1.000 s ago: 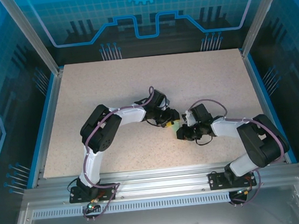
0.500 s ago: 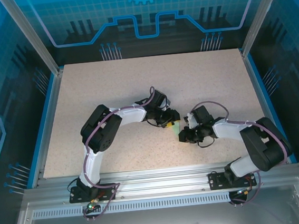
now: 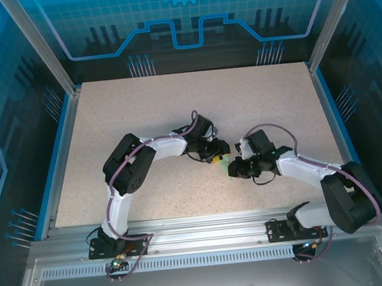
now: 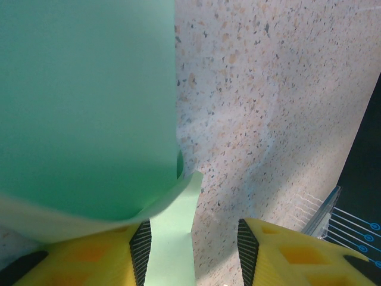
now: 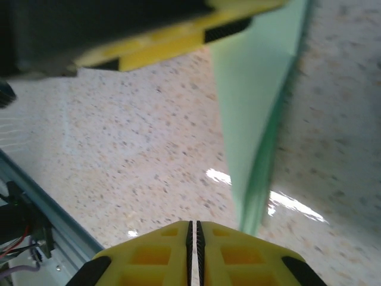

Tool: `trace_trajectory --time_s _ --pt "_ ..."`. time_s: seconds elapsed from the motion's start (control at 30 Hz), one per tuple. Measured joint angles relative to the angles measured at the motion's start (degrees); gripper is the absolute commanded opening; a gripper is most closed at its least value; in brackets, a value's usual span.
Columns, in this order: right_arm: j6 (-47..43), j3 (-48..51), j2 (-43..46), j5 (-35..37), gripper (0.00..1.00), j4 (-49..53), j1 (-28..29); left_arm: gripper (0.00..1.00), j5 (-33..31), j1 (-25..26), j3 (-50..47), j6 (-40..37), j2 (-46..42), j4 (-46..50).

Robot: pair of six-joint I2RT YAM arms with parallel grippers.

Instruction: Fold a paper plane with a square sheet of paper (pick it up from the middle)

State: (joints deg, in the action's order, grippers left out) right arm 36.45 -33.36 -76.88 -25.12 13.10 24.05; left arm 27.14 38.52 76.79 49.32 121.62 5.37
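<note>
The pale mint-green square sheet of paper (image 3: 224, 160) lies mid-table between the two grippers, bent into layers. I cannot tell whether it has a paper plane's shape. In the left wrist view the paper (image 4: 89, 107) curls over my left finger, and a strip of it runs down beside that finger's pad (image 4: 141, 250). My left gripper (image 4: 193, 253) (image 3: 218, 157) stands open around that strip. My right gripper (image 5: 193, 229) (image 3: 233, 171) is shut with nothing in it, low over the table. The paper (image 5: 253, 101) rises just ahead of it and to its right.
The speckled beige table (image 3: 174, 111) has blue rails at its left and right edges and an aluminium frame (image 3: 199, 227) along the near edge. The left gripper's yellow finger (image 5: 161, 44) hangs close above the right gripper's path.
The right arm's elbow has swung out to the right and its gripper has shifted slightly and closed a little. The left arm and the paper have stayed still.
</note>
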Motion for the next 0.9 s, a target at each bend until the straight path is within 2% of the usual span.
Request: trace_trajectory --time_s 0.3,0.47,0.73,0.9 --pt "0.9 -0.8 -9.8 -0.3 0.13 -3.9 1.3 0.47 0.2 0.0 0.0 -0.2 0.0 0.2" --pt "1.3 2.6 -8.1 0.0 0.14 -6.6 1.3 0.47 0.2 0.0 0.0 -0.2 0.0 0.2" --pt "1.3 4.9 -2.0 1.5 0.14 -0.7 1.3 0.47 0.2 0.0 0.0 -0.2 0.0 0.2" --pt "2.0 4.2 0.1 2.0 0.15 -1.2 1.3 0.47 0.2 0.0 0.0 -0.2 0.0 0.2"
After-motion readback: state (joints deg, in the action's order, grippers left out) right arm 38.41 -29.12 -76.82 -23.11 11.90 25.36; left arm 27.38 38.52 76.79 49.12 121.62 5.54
